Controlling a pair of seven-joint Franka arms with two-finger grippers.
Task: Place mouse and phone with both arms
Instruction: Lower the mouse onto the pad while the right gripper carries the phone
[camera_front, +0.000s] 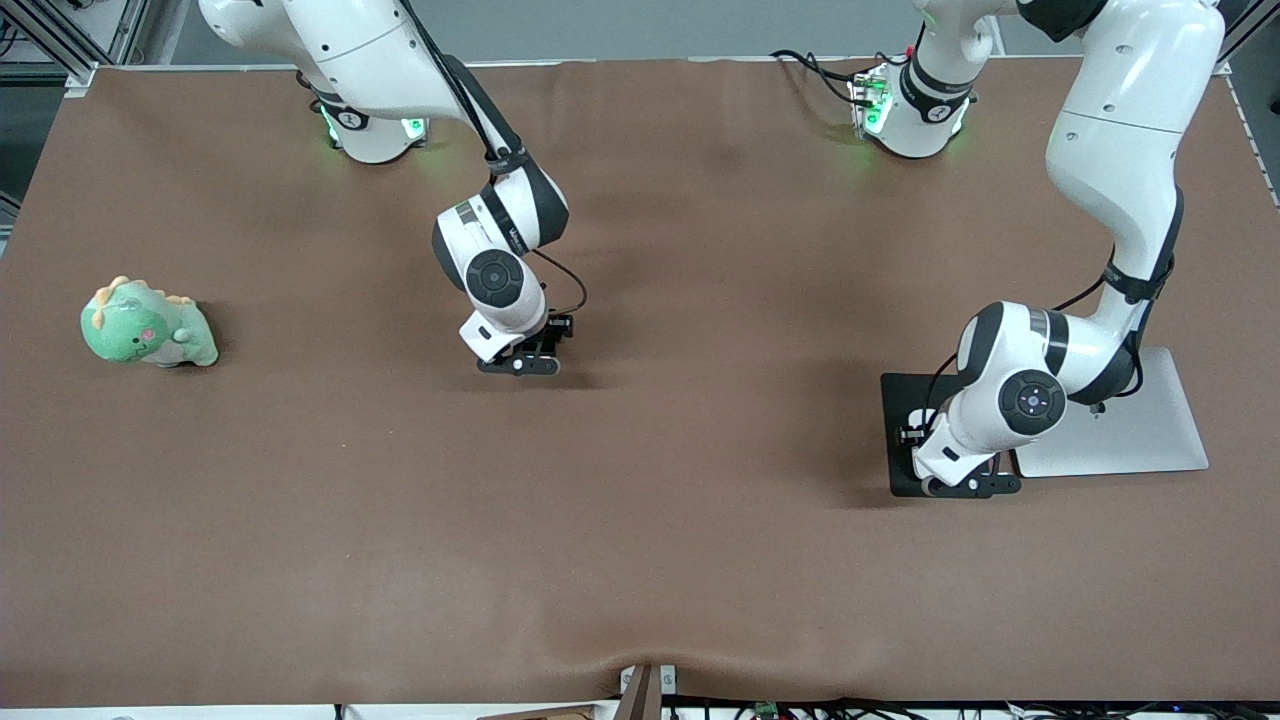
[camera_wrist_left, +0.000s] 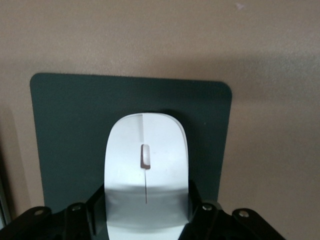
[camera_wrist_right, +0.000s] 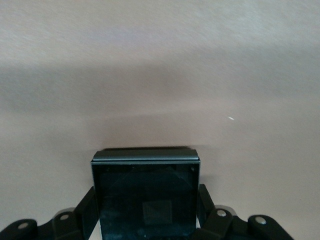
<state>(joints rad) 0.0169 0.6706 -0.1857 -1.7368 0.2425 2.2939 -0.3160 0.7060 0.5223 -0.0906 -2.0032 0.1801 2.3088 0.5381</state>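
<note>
The white mouse (camera_wrist_left: 145, 150) sits between the fingers of my left gripper (camera_wrist_left: 146, 212), which is shut on its sides, low over the matte black pad (camera_wrist_left: 65, 130). In the front view the left gripper (camera_front: 968, 487) is at the pad's (camera_front: 900, 420) edge nearer the camera, and the mouse is hidden under it. The black phone (camera_wrist_right: 145, 195) is held flat between the fingers of my right gripper (camera_wrist_right: 146, 212), low over the bare brown table. In the front view the right gripper (camera_front: 520, 362) is down at mid-table and hides the phone.
A flat silver-grey slab (camera_front: 1130, 430) lies beside the black pad, toward the left arm's end. A green plush dinosaur (camera_front: 148, 325) lies at the right arm's end of the table. The brown table cover (camera_front: 640, 520) spreads between them.
</note>
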